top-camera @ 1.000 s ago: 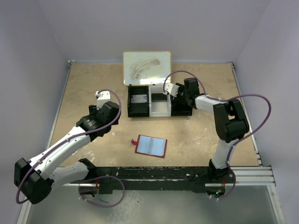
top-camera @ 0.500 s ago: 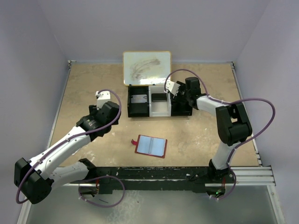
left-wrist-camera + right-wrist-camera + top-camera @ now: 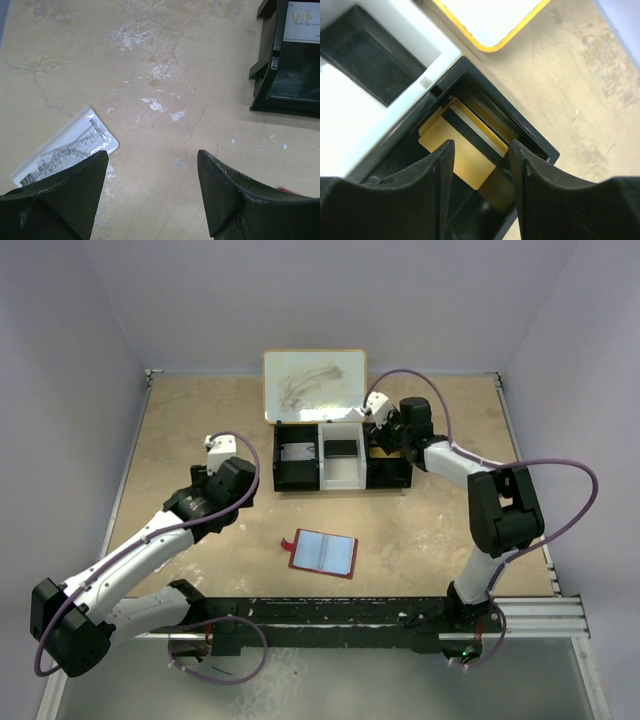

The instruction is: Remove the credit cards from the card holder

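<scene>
The right gripper [image 3: 481, 150] is sitting farther back than a second ago, over the right end compartment of the black tray [image 3: 296, 483]. Its fingers are parted and gripping nothing above a glossy yellow card [image 3: 470, 157] with a black stripe. The card holder [image 3: 323, 553] is lying open and flat on the mottled tan table [image 3: 200, 420] near the arm bases, a slim red rectangle showing pale blue plastic sleeves, its long axis running left to right, slightly tilted, its small tab pointing left. The left gripper [image 3: 151, 155] is hovering wide open beside a clear plastic card [image 3: 65, 150].
</scene>
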